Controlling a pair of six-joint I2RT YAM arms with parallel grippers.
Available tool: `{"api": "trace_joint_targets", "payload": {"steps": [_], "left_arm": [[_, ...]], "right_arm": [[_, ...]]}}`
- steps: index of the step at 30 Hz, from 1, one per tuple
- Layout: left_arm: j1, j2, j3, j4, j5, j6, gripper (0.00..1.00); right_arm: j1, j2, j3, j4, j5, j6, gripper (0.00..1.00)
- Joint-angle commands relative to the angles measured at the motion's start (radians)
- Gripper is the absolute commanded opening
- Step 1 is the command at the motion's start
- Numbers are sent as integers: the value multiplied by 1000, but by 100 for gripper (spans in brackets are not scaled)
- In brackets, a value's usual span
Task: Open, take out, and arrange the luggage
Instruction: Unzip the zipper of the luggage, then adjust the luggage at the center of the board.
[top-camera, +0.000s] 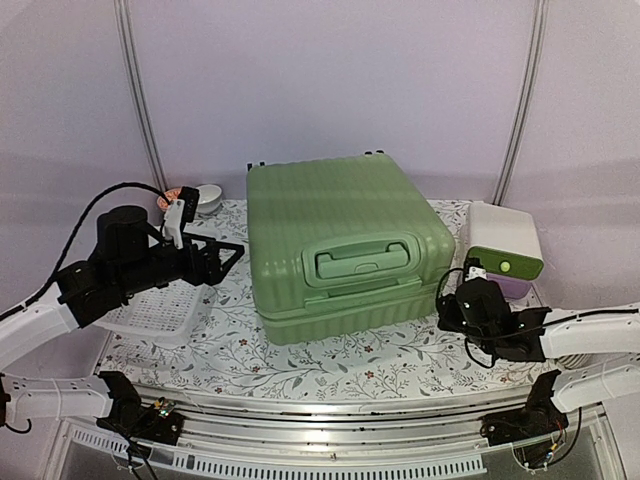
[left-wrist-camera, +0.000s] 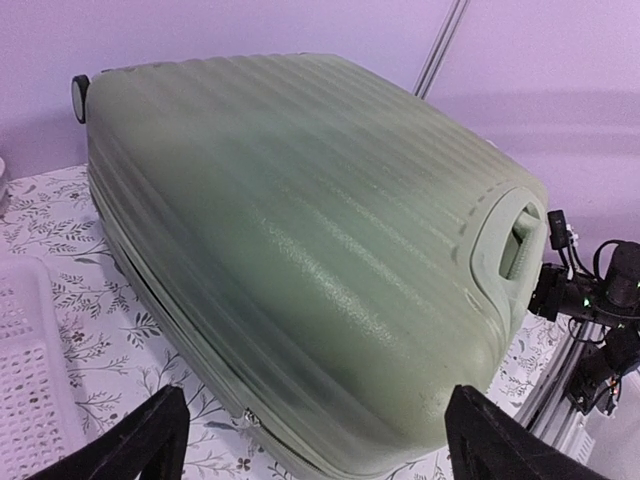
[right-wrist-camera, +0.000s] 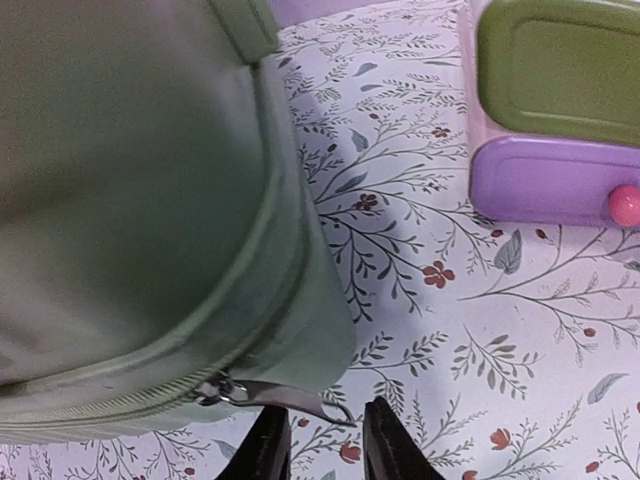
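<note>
The luggage (top-camera: 340, 250) is a light-green ribbed hard-shell suitcase lying flat and closed in the middle of the table, handle facing the front. My left gripper (top-camera: 232, 256) hovers just off its left side, jaws wide open and empty; in the left wrist view the luggage (left-wrist-camera: 300, 250) fills the frame above the gripper (left-wrist-camera: 315, 420). My right gripper (top-camera: 447, 300) sits low at the front right corner of the luggage (right-wrist-camera: 130, 200). Its jaws (right-wrist-camera: 322, 410) stand slightly apart. The metal zipper pull (right-wrist-camera: 285, 395) lies just above the fingertips, its tip over the gap, not pinched.
A white-green-purple box (top-camera: 505, 250) stands right of the suitcase, close to my right arm, and also shows in the right wrist view (right-wrist-camera: 560, 110). A white perforated basket (top-camera: 155, 310) lies under my left arm. A small bowl (top-camera: 208, 197) sits at the back left.
</note>
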Motion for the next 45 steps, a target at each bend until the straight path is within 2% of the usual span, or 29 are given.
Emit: {"api": "trace_joint_targets", "payload": {"steps": [1,4,9,14,19,22,27,34,38,40,45], "left_arm": [[-12,2,15,4,-7,3,92],[-12,14,20,11,-9,-1,92],[-10,35,23,24,-20,-20,96],[-10,55,34,19,-30,-34,98],[-8,78,39,39,-19,-34,98],[-2,113,40,54,0,-58,98],[49,154,28,105,78,-121,98],[110,172,30,158,151,-143,98],[173,211,23,216,250,-177,98],[206,241,13,264,298,-192,98],[269,387,20,404,394,-201,98]], "right_arm": [[-17,-85,37,-179,19,-10,33],[-17,-167,48,-213,4,-54,52],[-17,-291,74,-251,-27,-124,77],[-20,-331,154,-329,-49,-155,89],[-66,-300,264,-334,-242,-228,93],[-106,-255,336,-342,-339,-234,100],[-232,-156,451,-345,-548,-246,99],[-393,-3,535,-346,-726,-238,99],[-398,79,575,-334,-930,-278,100],[-397,92,571,-328,-999,-289,97],[-296,36,513,-320,-1002,-309,96]]}}
